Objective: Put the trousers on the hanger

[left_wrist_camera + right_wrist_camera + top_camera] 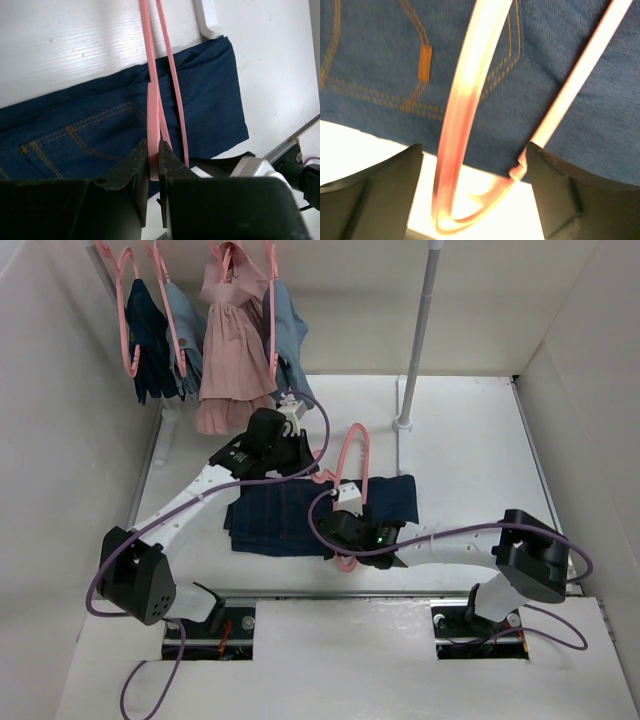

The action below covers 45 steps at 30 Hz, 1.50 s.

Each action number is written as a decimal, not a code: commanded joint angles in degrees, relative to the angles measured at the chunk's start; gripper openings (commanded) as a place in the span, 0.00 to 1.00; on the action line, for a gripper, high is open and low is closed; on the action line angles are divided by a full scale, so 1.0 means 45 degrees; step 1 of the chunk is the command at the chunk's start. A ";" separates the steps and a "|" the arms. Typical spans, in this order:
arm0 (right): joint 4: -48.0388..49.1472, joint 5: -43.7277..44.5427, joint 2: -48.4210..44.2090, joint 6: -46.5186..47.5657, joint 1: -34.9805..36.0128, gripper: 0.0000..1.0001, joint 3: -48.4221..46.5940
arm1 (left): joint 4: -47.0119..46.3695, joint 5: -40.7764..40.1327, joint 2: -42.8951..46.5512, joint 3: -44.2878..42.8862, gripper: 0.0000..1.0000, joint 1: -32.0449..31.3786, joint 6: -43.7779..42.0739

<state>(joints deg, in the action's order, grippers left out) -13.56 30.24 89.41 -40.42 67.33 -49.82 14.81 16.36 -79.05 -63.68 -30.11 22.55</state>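
The dark navy trousers (285, 520) lie folded on the white table; they also show in the left wrist view (95, 127) and the right wrist view (380, 45). The pink hanger (352, 448) lies across them, its hook pointing to the left. My left gripper (312, 468) is shut on the hook of the hanger (153, 100). My right gripper (352, 532) is open at the near edge of the trousers. The hanger's near rounded end (451, 150) sits between its fingers (555, 195), touching or nearly touching the right one.
A rail at the back left holds pink hangers with a pink dress (232, 350), a dark navy garment (150, 335) and light blue garments (288, 335). A white pole (424, 320) stands on a base behind the trousers. White walls close in both sides.
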 commanded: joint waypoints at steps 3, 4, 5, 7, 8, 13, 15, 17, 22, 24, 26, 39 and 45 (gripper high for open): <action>-0.1810 -0.0314 -0.1525 0.1285 0.0116 0.97 -0.1426 | 0.0381 -0.0959 0.1002 0.0538 0.00 0.0400 0.0361; -0.1810 -0.0314 -0.1876 0.1288 0.0116 0.98 -0.1428 | 0.0497 -0.1076 0.1003 0.0654 0.00 0.0402 0.0496; -0.1946 -0.0526 -0.2228 0.1462 0.0116 1.00 -0.1544 | 0.0498 -0.1193 0.1003 0.0771 0.00 0.0537 0.0498; -0.1947 -0.1168 -0.3282 0.1464 -0.0543 1.00 -0.1545 | 0.0634 -0.1445 0.1140 0.0772 0.00 0.0674 0.0770; -0.1947 -0.1560 -0.3634 0.1251 -0.0954 1.00 -0.1371 | 0.0770 -0.1583 0.1140 0.0772 0.00 0.0675 0.0771; -0.2256 -0.6655 -0.3585 0.0273 -0.6067 1.00 -0.0295 | 0.1026 -0.2073 0.1394 0.1025 0.00 0.0909 0.1064; -0.3270 -0.6450 -0.2646 0.0272 -0.7435 1.00 -0.0547 | 0.1026 -0.2073 0.1511 0.1026 0.00 0.0909 0.1064; -0.4911 -0.5746 -0.1220 0.0118 -0.7929 1.00 -0.1484 | 0.1026 -0.2208 0.1511 0.1163 0.00 0.1025 0.1181; -0.4857 -0.5899 -0.0552 -0.0293 -0.8984 1.00 -0.1488 | 0.1026 -0.2210 0.1745 0.1396 0.00 0.1027 0.1181; -0.4721 -0.5550 -0.0708 -0.0663 -0.9122 1.00 -0.1098 | 0.1026 -0.2210 0.1745 0.1397 0.00 0.1027 0.1181; -0.4837 -0.5042 -0.1000 -0.0859 -0.9122 1.00 -0.0787 | 0.1026 -0.2210 0.1861 0.1397 0.00 0.1027 0.1064; -0.3611 -0.6518 -0.0358 -0.0492 -0.9923 0.98 0.0290 | 0.0909 -0.2093 0.1863 0.1397 0.00 0.1027 0.0831; -0.2982 -0.7598 -0.0024 0.0253 -0.9943 0.36 0.0017 | 0.0909 -0.2093 0.1863 0.1514 0.00 0.1027 0.0830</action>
<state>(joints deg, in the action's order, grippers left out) -30.96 0.80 88.64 -41.19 22.87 -49.56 18.52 9.17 -72.25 -57.71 -26.00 27.92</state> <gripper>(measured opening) 0.420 0.068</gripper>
